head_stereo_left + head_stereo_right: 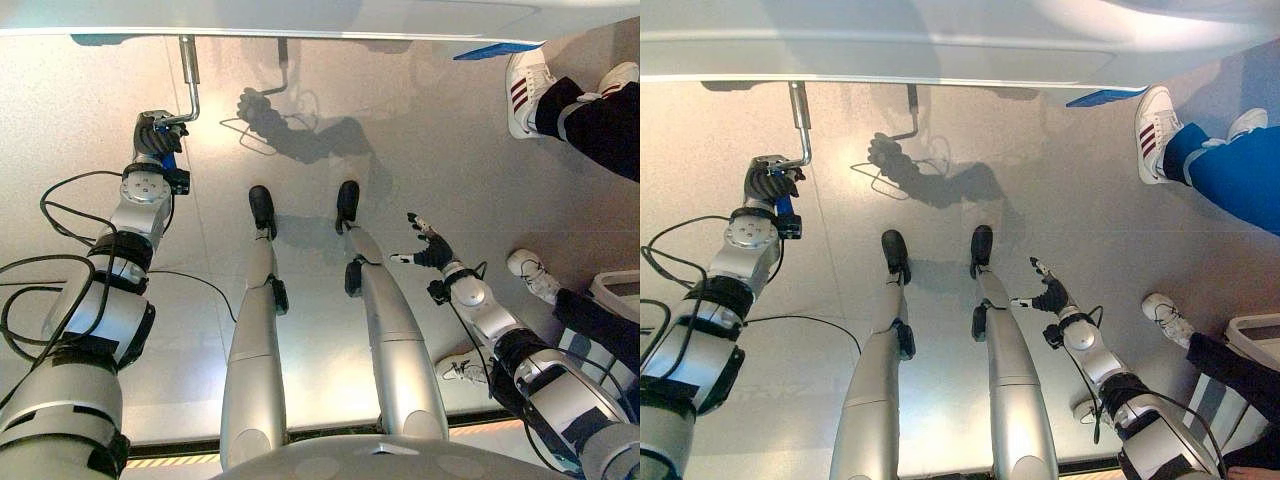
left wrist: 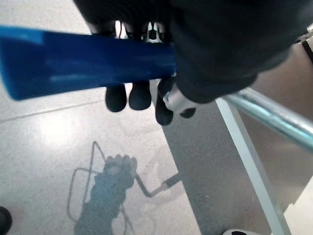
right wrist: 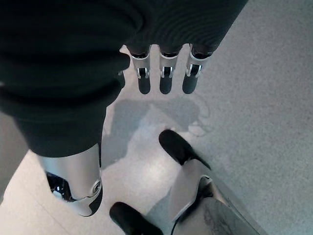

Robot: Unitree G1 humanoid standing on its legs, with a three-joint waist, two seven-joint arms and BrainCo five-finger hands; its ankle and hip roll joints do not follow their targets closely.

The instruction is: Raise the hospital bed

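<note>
The hospital bed's pale lower edge point(image 1: 300, 20) runs across the far side of the floor. A metal crank rod point(image 1: 190, 80) hangs down from it and bends toward my left hand point(image 1: 155, 132). That hand is shut round the crank's blue handle point(image 2: 73, 61), with the dark fingertips point(image 2: 129, 95) curled under it. The bare metal rod point(image 2: 274, 115) runs off past the hand. My right hand point(image 1: 432, 248) hangs low at my right side, away from the bed. Its fingers point(image 3: 164, 78) are straight and hold nothing.
A person's white shoes point(image 1: 525, 90) and dark trouser legs stand at the far right near the bed's corner, by a blue tab point(image 1: 495, 50). Another shoe point(image 1: 530, 275) and leg are close to my right arm. A white bin point(image 1: 620, 290) stands at the right edge.
</note>
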